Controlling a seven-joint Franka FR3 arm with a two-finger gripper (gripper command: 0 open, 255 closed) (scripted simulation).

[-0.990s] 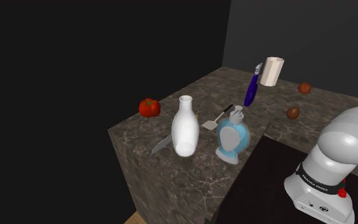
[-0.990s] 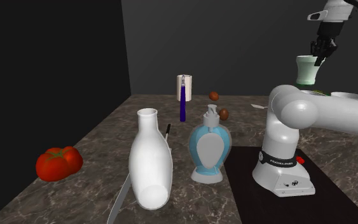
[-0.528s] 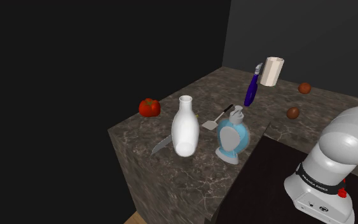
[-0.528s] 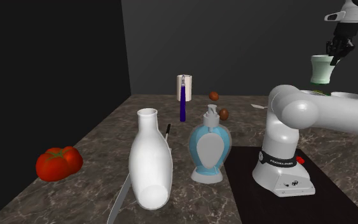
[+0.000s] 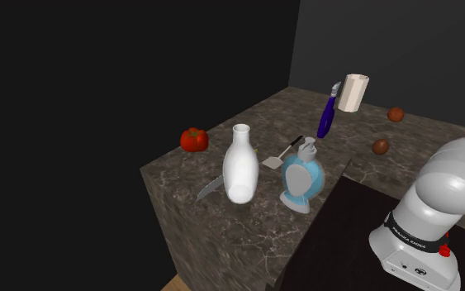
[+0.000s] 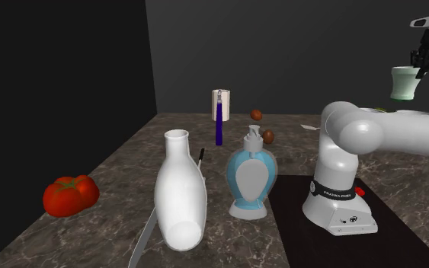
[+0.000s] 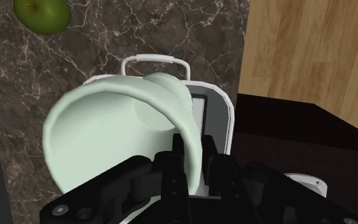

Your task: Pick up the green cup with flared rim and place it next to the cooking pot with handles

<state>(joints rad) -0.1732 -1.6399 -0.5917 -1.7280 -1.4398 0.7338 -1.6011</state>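
Claw (image 7: 195, 170) is clamping the pale green cup (image 7: 101, 133) by its rim, holding it airborne. White pot (image 7: 214, 114) is sitting directly below the claw, apple (image 7: 41, 14) beyond.

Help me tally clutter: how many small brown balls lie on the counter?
2 brown balls: one near the blue dispenser, one farther back by the white tumbler. Others may be hidden.

"FRANKA EMIKA", white lettering, on arm's black base band (image 6: 334, 193).

A dark marbled counter (image 5: 239, 225) stands before grey walls (image 6: 296, 53), above wooden floor (image 7: 298, 51).
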